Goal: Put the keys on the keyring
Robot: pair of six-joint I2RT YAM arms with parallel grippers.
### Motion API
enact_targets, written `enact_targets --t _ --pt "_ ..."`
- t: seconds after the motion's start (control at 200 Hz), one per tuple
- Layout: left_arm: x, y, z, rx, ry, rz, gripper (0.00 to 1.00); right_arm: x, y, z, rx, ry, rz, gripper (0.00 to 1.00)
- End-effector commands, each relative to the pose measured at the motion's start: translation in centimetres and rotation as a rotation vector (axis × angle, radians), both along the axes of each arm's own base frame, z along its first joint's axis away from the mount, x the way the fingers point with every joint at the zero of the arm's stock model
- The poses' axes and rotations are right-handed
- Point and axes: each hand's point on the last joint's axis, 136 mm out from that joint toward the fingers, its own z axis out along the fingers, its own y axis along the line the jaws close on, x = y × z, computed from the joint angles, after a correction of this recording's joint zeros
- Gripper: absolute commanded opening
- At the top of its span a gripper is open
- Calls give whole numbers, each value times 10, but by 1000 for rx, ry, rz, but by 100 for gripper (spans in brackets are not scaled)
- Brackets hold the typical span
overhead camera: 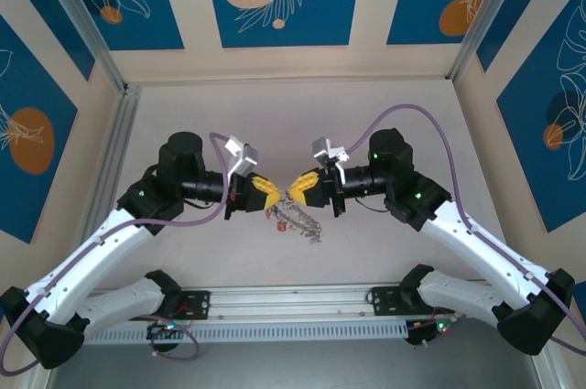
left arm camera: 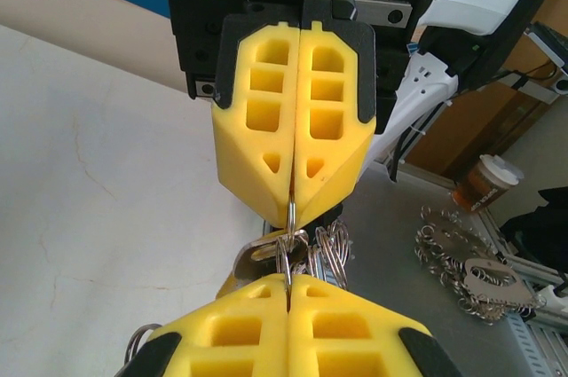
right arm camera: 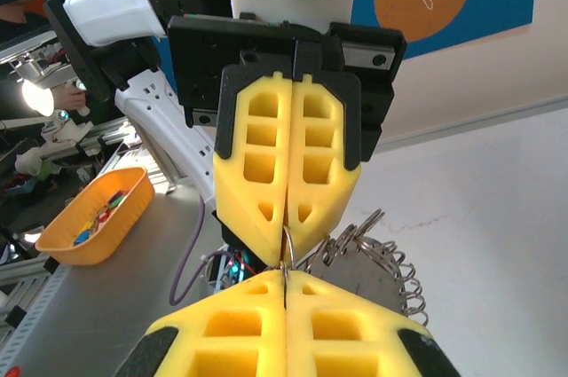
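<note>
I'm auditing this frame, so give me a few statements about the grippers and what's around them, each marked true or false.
1. The left gripper and right gripper both have shut jaws. True.
2. The grippers sit at opposite table edges. False: they meet tip to tip over the middle of the table.
3. A thin metal loop bridges their tips. True.
4. The orange tray is empty. False: it holds small coloured pieces.
5. The keyring lies in that tray. False: it is just below the meeting grippers.

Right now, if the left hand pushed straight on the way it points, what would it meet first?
The right hand, seemingly tip to tip with it, a thin metal ring pinched between both.
</note>
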Motion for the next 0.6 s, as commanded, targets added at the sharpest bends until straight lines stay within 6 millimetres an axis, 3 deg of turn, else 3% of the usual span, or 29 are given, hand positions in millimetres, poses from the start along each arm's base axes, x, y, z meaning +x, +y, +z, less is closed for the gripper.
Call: enact_targets --t 0.0,0.595 --pt "-9 -1 21 -46 -42 -53 0 -3 -2 13 35 -28 5 0" --pt "-10 0 20 -39 -35 -56 0 5 -8 14 60 -41 -40 0"
